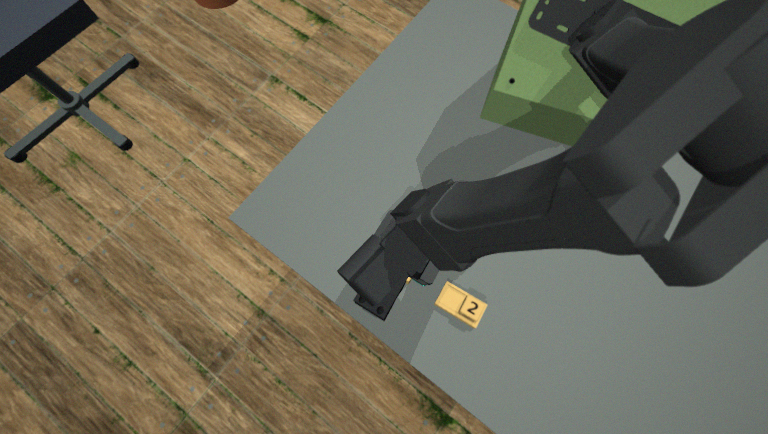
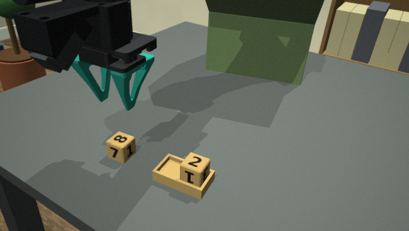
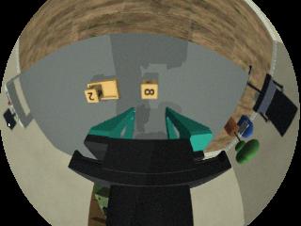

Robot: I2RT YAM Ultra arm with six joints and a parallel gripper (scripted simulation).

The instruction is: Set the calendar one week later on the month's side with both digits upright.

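Home office or study, by look of it: office chair (image 1: 72, 100) (image 3: 282, 105) on plank floor (image 1: 186, 191) (image 3: 155, 16); bookcase (image 2: 330, 14) with books (image 2: 370, 32); potted plant (image 2: 21, 72) (image 3: 246, 152); grey table (image 1: 362, 140) (image 2: 271, 162) (image 3: 212, 71); pale walls (image 2: 169, 2).
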